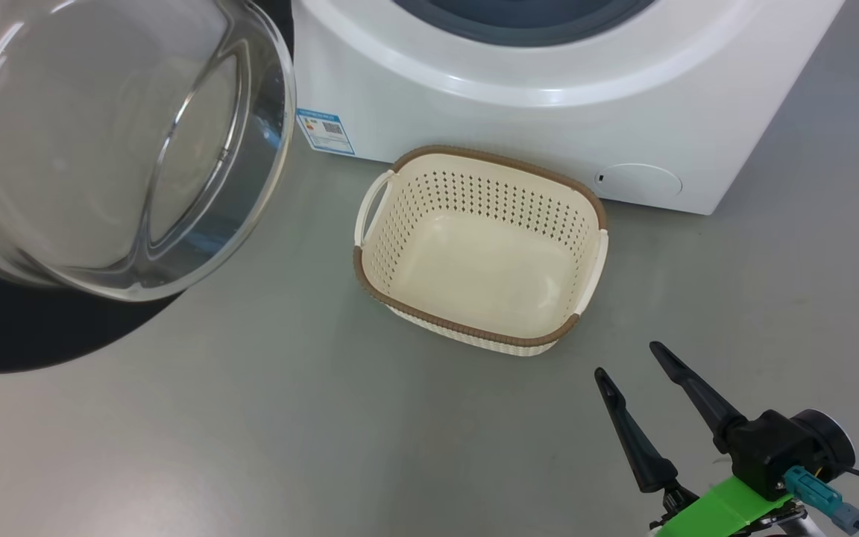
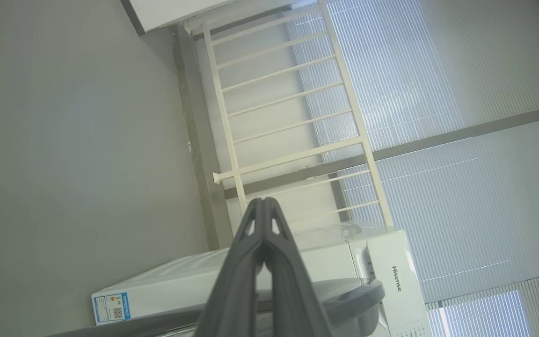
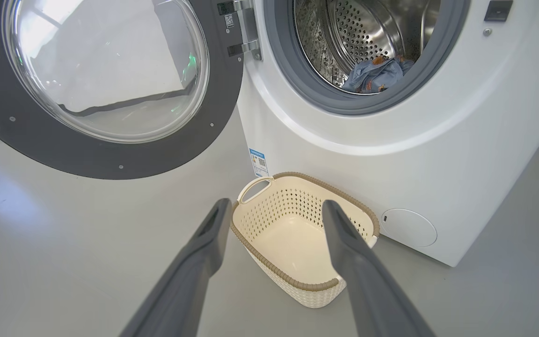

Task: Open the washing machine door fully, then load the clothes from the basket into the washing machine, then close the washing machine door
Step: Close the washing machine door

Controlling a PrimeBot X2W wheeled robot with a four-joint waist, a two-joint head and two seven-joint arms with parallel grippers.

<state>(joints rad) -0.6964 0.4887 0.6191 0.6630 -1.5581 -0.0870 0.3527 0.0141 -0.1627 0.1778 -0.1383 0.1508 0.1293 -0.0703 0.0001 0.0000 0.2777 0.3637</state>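
Two right fingers (image 1: 698, 395) stand wide apart, empty, at lower right; the left fingers (image 2: 246, 252) are pressed together on nothing. Beyond, the basket (image 1: 474, 190) sits empty mid-frame, the clothes (image 3: 372, 75) inside the washing machine (image 1: 474, 112) drum, near its lip. Closing the washing machine door (image 1: 42, 335), upper left, could pinch fabric.

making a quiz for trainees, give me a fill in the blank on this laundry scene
The basket is ____.
The clothes lie inside the steel ____ of the washing machine.
The washing machine door stands ____.
The left gripper is ____, holding nothing.
Missing: empty; drum; open; shut.
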